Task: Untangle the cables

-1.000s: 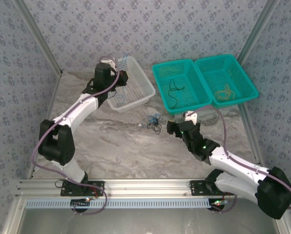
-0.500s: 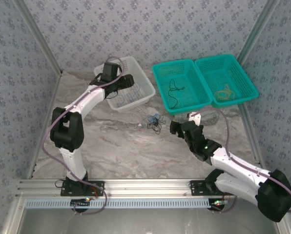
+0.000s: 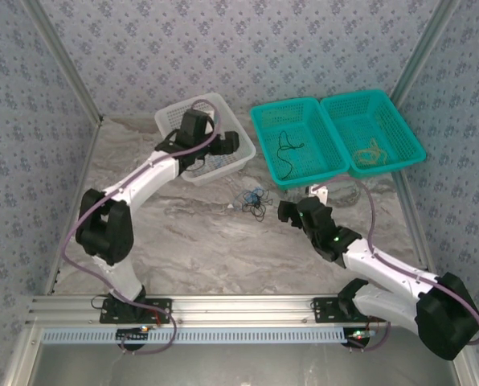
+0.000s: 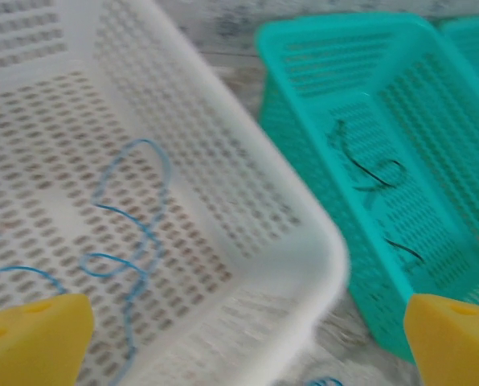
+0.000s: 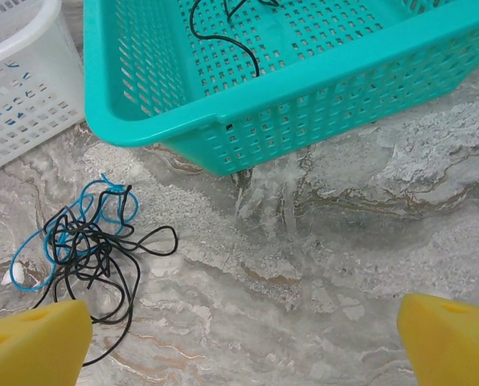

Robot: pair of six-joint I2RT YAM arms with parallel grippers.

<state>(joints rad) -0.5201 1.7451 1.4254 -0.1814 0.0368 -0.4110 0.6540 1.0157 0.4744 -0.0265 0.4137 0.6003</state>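
**Left arm swings right over the white basket**

Since a second ago the left gripper [image 3: 228,143] has moved a little to the right over the white basket [image 3: 223,166]. The right gripper [image 3: 287,211] has barely shifted and sits just near of the left teal basket [image 3: 304,181]. Both claws are released, fingers wide apart, holding nothing.

The tangle [image 5: 83,241], thin blue and black cables knotted in loose loops, lies on the table [image 3: 191,241] just near of the gap between those two baskets. A blue cable [image 4: 131,233] lies in the white basket, a black cable [image 3: 285,153] in the left teal basket, and a yellow-tan cable [image 3: 370,151] in the right teal basket [image 3: 392,163].
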